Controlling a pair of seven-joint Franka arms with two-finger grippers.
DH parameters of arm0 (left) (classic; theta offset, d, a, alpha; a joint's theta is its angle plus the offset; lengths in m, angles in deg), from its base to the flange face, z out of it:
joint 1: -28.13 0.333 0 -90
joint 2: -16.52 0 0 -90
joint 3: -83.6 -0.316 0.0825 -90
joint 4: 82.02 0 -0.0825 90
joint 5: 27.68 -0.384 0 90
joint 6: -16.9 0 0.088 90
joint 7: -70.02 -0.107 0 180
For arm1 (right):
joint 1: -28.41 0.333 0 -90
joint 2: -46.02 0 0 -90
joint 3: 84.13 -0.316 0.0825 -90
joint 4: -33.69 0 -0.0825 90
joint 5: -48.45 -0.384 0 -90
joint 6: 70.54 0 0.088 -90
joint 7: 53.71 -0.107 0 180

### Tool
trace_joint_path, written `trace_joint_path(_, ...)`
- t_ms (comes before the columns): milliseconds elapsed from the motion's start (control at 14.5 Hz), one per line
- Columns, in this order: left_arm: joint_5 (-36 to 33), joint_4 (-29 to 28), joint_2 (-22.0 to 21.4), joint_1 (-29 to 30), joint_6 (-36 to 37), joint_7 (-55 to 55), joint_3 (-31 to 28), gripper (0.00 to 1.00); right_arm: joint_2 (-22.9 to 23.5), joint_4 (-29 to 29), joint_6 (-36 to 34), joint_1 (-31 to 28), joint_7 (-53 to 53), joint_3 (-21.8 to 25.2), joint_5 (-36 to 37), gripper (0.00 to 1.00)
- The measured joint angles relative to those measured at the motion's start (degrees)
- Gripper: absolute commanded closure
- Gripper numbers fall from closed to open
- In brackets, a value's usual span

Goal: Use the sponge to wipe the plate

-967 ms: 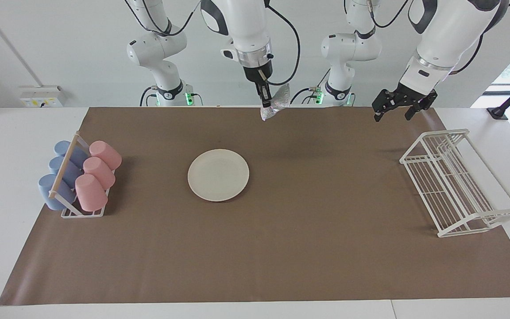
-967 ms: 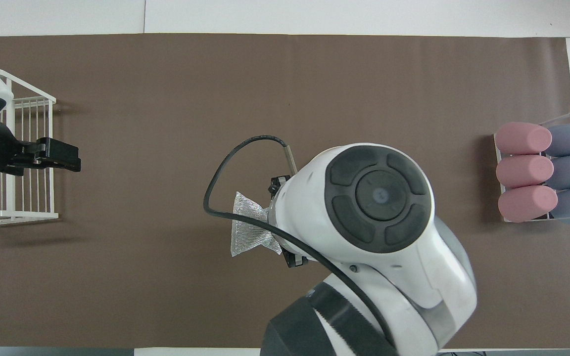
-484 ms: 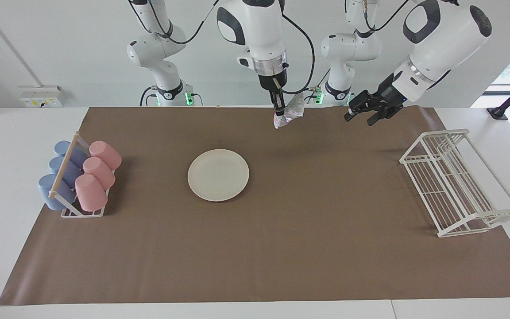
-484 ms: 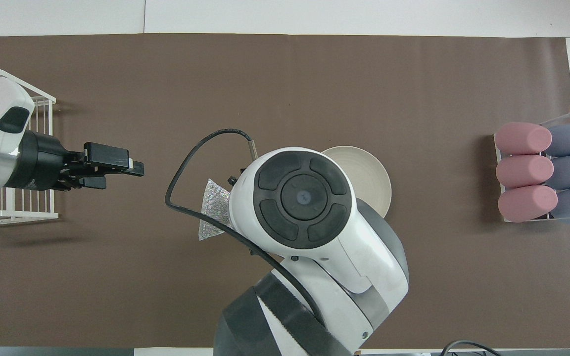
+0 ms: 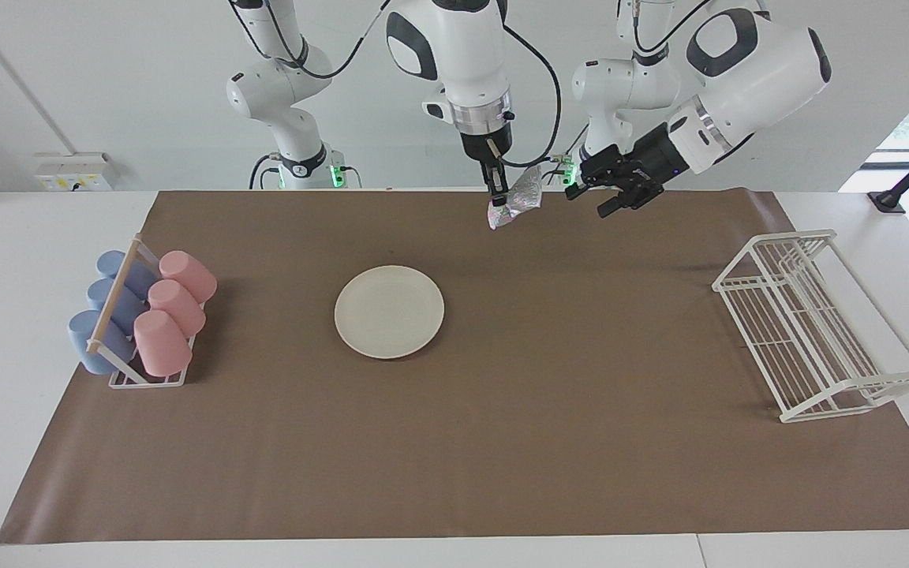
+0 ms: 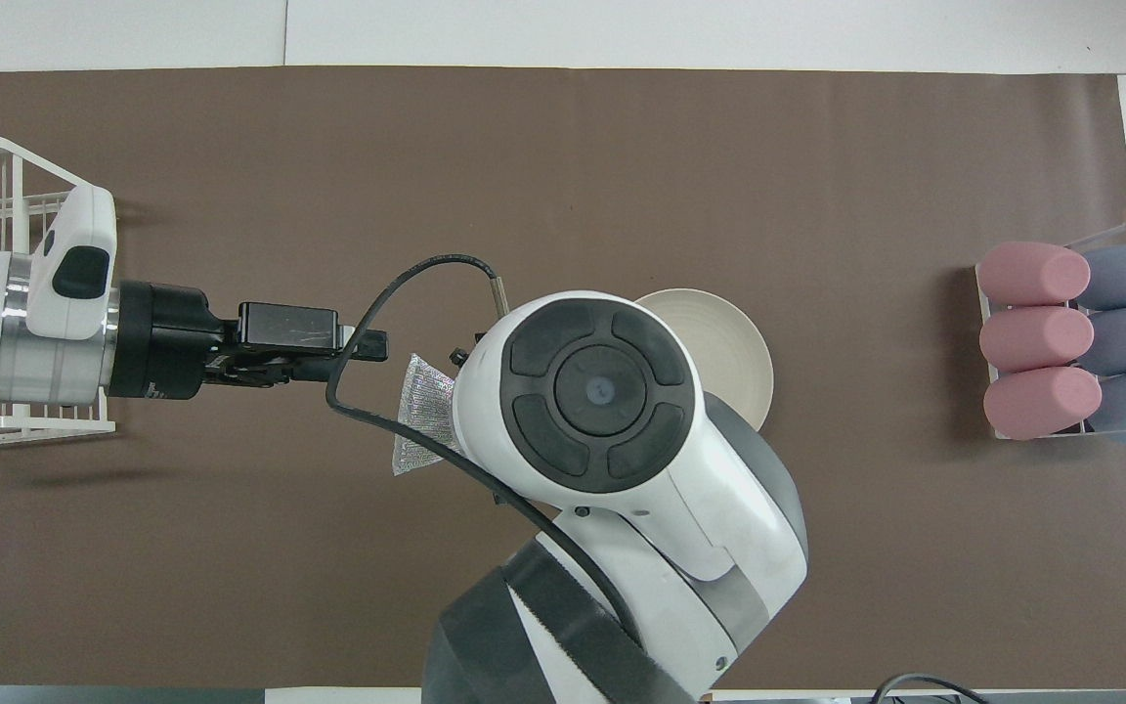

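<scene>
Since the earlier frames, the left gripper [image 5: 590, 189] has swung from over the white wire dish rack [image 5: 809, 323] toward the sponge [image 5: 519, 202], and now hangs just beside it with jaws spread wide and holding nothing; the right gripper [image 5: 497, 193] has barely moved, fingertips pinched shut on the sponge's upper edge, so that the pad dangles in the air over the brown mat [image 5: 502, 434].

The plate lies flat on the mat, apart from both grippers, well away from the sponge toward the cup rack [image 5: 143, 315]; in the overhead view the right arm covers much of it.

Handling, as judged: the sponge appears light, soft and crumpled; it will fold under pressure, so grip a bunched edge and press its broad face down. The plate appears rigid, smooth and likely breakable; being unrestrained, it may slide during wiping; steady it at the rim if needed.
</scene>
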Motion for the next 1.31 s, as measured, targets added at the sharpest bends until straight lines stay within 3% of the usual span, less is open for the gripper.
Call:
trace_joint_path(207, 0.87, -0.42, 0.02, -1.93, -0.01, -4.53, 0.04, 0.02, 0.0, 0.01, 0.0, 0.0, 0.0, 0.0, 0.0, 1.0)
trace_joint_path(484, 0.85, -0.9, 0.7, -2.72, 0.5, -10.75, 0.02, 0.2, 0.0, 0.03, 0.0, 0.0, 0.0, 0.0, 0.0, 1.0)
trace_joint_path(622, 0.6, -1.15, 1.01, -2.79, 0.83, -11.98, 0.01, 0.4, 0.0, 0.04, 0.0, 0.0, 0.0, 0.0, 0.0, 1.0)
trace_joint_path(760, 0.41, -1.2, 1.09, -2.9, 1.51, -12.27, 0.02, 0.76, 0.0, 0.05, 0.0, 0.0, 0.0, 0.0, 0.0, 1.0)
trace_joint_path(829, 0.29, -1.2, 1.09, -2.93, 1.97, -12.33, 0.03, 0.98, 0.0, 0.06, 0.0, 0.0, 0.0, 0.0, 0.0, 1.0)
trace_joint_path(1312, 0.2, -1.2, 1.09, -2.94, 3.47, -11.16, 0.01, 1.0, 0.01, 0.06, -0.03, 0.0, 0.0, 0.0, 0.0, 1.0)
